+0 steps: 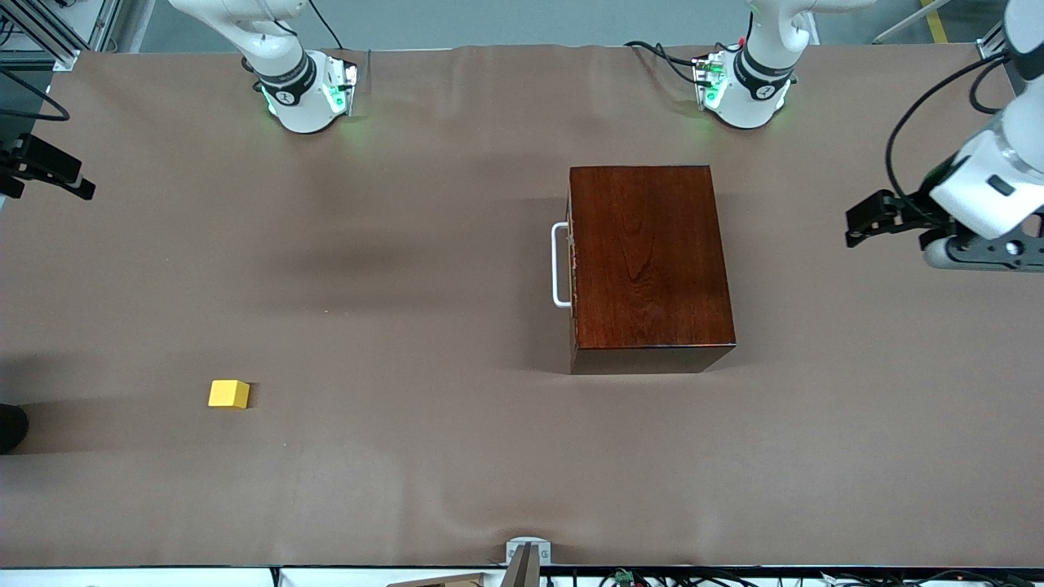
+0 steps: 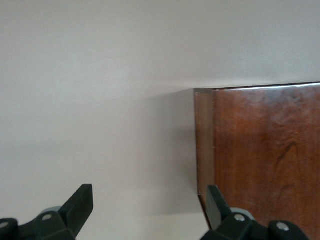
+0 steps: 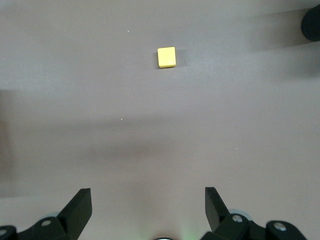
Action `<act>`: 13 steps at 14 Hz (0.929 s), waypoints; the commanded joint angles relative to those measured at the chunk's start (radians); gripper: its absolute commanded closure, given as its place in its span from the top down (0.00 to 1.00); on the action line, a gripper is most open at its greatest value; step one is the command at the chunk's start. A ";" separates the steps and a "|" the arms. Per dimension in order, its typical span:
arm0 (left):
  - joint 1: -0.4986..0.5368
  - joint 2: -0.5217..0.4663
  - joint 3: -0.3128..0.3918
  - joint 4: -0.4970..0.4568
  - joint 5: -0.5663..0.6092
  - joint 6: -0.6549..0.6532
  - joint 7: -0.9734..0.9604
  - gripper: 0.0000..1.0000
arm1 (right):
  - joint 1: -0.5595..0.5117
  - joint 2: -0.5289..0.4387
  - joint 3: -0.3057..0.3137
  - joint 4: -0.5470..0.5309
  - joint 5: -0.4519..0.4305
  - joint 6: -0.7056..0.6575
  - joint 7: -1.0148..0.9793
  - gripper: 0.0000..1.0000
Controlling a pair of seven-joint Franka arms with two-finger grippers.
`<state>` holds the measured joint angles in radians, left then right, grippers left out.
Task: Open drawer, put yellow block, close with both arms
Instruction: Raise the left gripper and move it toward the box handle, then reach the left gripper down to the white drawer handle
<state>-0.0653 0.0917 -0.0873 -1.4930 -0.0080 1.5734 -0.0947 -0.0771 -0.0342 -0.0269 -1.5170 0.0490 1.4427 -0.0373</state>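
Two grippers, both with jaws spread and empty, and the drawer (image 1: 574,265) sits fully shut in the wooden box (image 1: 648,261), its white handle (image 1: 559,265) facing my right arm's end of the table. My left gripper (image 2: 145,212) hangs off the box's other end, so the handle is on the side away from it (awkward for a pull). My right gripper (image 3: 147,210) hovers over bare table with the yellow block (image 1: 229,394) lying nearer the front camera than the box and well apart from it, making the right arm my likelier pick.

Both grippers (image 2: 147,210) (image 3: 147,212) aloft, fingers apart
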 commanded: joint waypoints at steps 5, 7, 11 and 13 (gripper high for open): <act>-0.069 0.069 -0.310 0.088 -0.003 0.010 -0.368 1.00 | -0.013 -0.001 0.009 0.009 0.014 -0.004 -0.012 1.00; -0.181 0.126 -0.328 0.137 -0.001 0.011 -0.428 1.00 | -0.012 -0.001 0.009 0.009 0.015 -0.004 -0.012 1.00; -0.500 0.279 -0.313 0.234 0.178 0.014 -0.657 1.00 | -0.013 -0.001 0.009 0.009 0.015 -0.004 -0.012 1.00; -0.586 0.342 -0.289 0.240 0.210 0.048 -0.704 1.00 | -0.015 -0.001 0.009 0.009 0.014 -0.004 -0.012 1.00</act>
<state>-0.5862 0.3526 -0.4052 -1.3191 0.1635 1.6136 -0.7708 -0.0772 -0.0341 -0.0251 -1.5162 0.0521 1.4427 -0.0374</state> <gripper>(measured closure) 0.000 0.000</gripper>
